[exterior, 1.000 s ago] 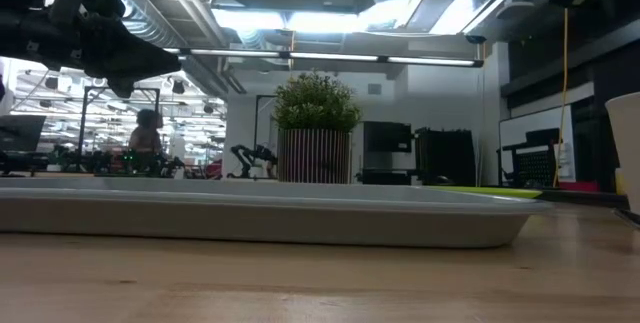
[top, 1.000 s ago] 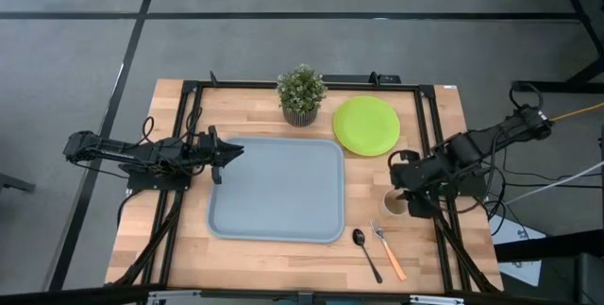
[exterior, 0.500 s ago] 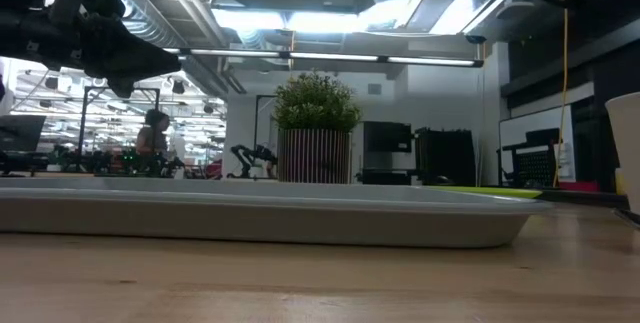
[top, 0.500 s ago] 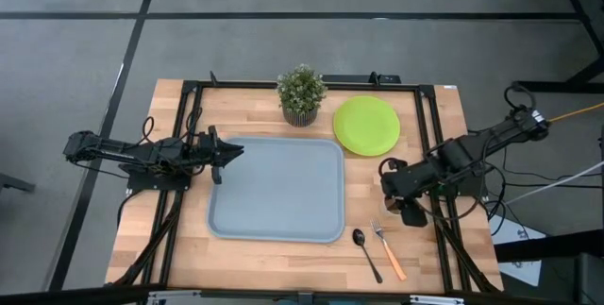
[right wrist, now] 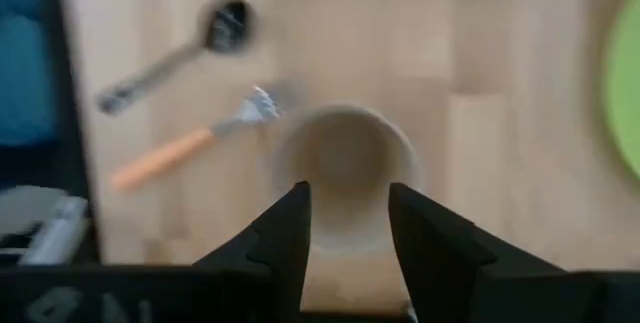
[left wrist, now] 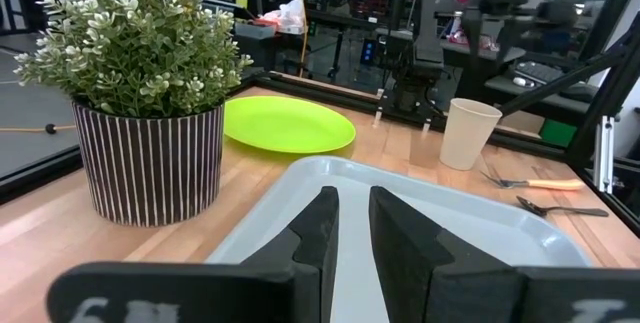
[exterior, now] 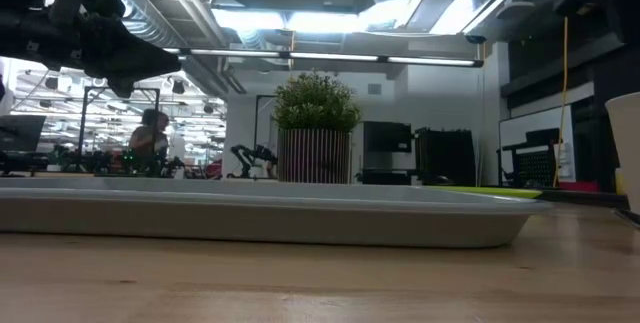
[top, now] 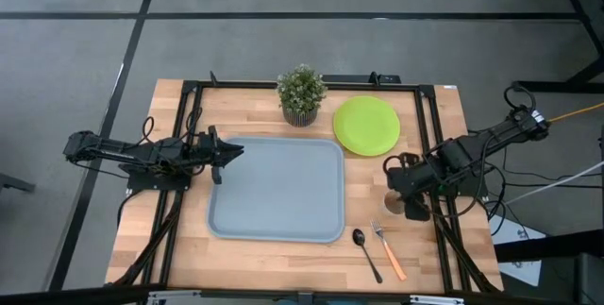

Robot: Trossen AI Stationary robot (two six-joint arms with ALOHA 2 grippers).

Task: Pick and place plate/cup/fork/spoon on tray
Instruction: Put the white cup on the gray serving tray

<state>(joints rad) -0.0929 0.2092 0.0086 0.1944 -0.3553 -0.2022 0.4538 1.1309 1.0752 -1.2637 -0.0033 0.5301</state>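
With nothing yet laid on the tray (top: 275, 188) and the plate (top: 366, 125) lying beyond its far right corner, the cup (top: 394, 201) to its right could be tipped onto the fork (top: 388, 249) if struck by the right gripper (top: 400, 194), held spread just above it.

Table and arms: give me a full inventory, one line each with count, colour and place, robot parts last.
tray: one, grey-blue, table centre.
plate: one, lime-green, beside the tray's far right corner.
potted plant: one, green in a striped pot, left of the plate.
cup: one, beige, right of the tray.
spoon: one, dark, near edge.
fork: one, orange-handled, beside the spoon.
left gripper: one, dark, at the tray's left edge.
right gripper: one, dark, open above the cup.
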